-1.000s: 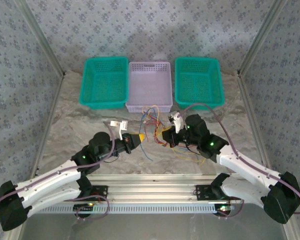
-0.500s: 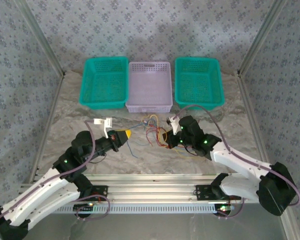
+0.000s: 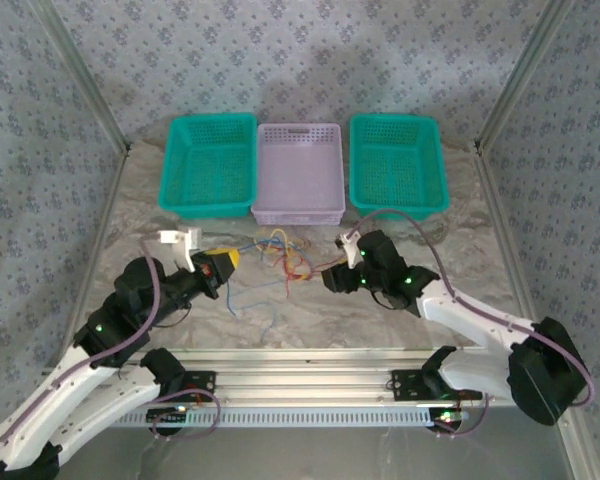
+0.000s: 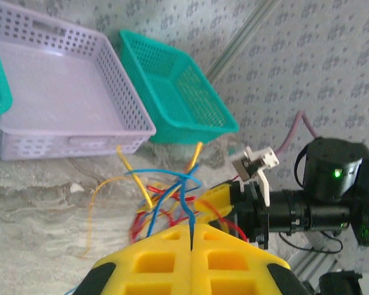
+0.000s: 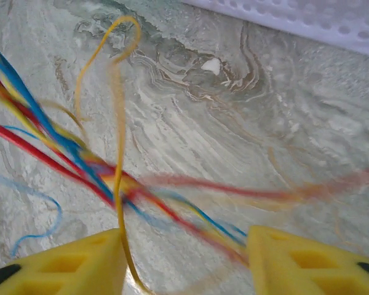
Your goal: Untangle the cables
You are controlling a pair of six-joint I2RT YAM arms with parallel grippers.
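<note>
Left pincer (image 4: 190, 230) closed, right pincer (image 5: 186, 238) parted

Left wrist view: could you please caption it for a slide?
Shut yellow left gripper pinches a thin blue wire before the lilac perforated basket.

Top external: high behind the arm bases (image 3: 180, 385), angled down across the table (image 3: 400, 310); wide.
Left wrist: low, near, looking over left gripper (image 4: 190, 230) toward lilac basket (image 4: 61, 144).
Right wrist: closest, facing the table.
Shared by all three: cables (image 3: 275, 262), mid-frame.
</note>
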